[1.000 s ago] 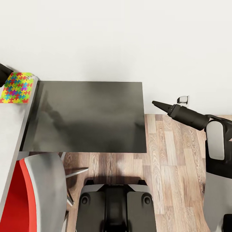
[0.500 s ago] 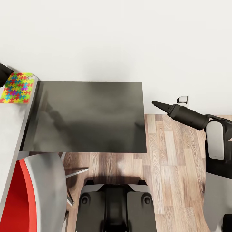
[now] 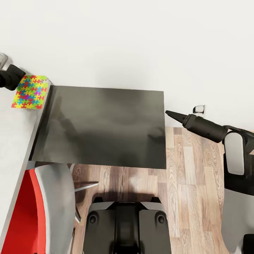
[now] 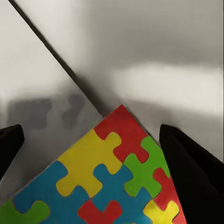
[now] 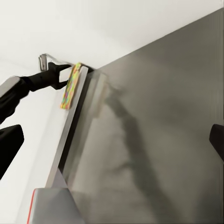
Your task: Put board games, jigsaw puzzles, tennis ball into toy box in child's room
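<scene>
1. The whole head picture has slid to the right since a second ago, so the camera turned left. The puzzle and the dark cabinet only look shifted. More of the left arm shows now.
2. The left gripper (image 3: 16, 80) is at the far left, right at the jigsaw puzzle (image 3: 30, 91). In the left wrist view its two black fingers (image 4: 193, 163) stand wide apart, one on each side of the puzzle (image 4: 112, 172). They are not pinching it.
3. The puzzle lies flat on the pale table (image 3: 16, 141), at the corner by the wall and just beside the cabinet's edge.
4. I think the puzzle is thin and light. It may bend or come apart, so it looks best to grab it by an edge, maybe where it reaches the table's end.
5. The dark cabinet (image 3: 102, 127) sits lower than the table and looks smooth and shiny.
6. A red and grey chair (image 3: 38, 208) stands in front of the table.
7. The right gripper (image 3: 173, 114) hangs over the wooden floor (image 3: 190, 176), near the white wall (image 3: 141, 42). It holds nothing. I cannot tell how far open it is.
</scene>
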You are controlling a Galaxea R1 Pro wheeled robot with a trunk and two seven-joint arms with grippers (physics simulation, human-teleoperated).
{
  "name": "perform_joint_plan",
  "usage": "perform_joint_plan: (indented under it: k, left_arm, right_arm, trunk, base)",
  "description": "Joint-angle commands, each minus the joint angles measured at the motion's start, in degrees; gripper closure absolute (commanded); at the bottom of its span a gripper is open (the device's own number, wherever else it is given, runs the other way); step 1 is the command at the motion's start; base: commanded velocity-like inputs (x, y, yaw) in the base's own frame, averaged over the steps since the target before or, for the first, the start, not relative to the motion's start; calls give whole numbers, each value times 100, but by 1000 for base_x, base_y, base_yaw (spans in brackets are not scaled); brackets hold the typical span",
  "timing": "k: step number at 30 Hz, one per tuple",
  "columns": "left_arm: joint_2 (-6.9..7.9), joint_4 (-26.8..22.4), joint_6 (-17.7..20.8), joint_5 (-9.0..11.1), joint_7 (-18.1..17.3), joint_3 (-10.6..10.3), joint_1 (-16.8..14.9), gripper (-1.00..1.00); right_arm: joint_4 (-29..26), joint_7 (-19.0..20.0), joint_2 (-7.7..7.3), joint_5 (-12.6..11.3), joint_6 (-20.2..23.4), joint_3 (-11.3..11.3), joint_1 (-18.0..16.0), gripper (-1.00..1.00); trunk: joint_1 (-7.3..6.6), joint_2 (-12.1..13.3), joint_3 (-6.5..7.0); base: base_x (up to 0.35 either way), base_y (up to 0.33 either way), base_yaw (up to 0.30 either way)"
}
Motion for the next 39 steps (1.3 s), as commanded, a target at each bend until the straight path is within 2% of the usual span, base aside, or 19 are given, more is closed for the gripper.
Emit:
perform_joint_plan:
  k: [1, 13, 39]
  left_arm:
    - [-2, 245, 17, 74, 57, 21, 3, -100]
    - [0, 245, 16, 69, 68, 21, 7, -100]
    - [-17, 192, -10, 70, 53, -5, 83, -100]
  right_arm:
    - [-2, 5, 1, 21, 26, -7, -3, -100]
    - [-4, -141, 9, 4, 26, 0, -2, -100]
    - [-4, -162, 14, 1, 26, 2, -10, -100]
  trunk:
    - [31, -6, -7]
    - [31, -6, -7]
    - [31, -6, -7]
  base:
    - [0, 0, 253]
    - [0, 0, 188]
    - [0, 0, 16]
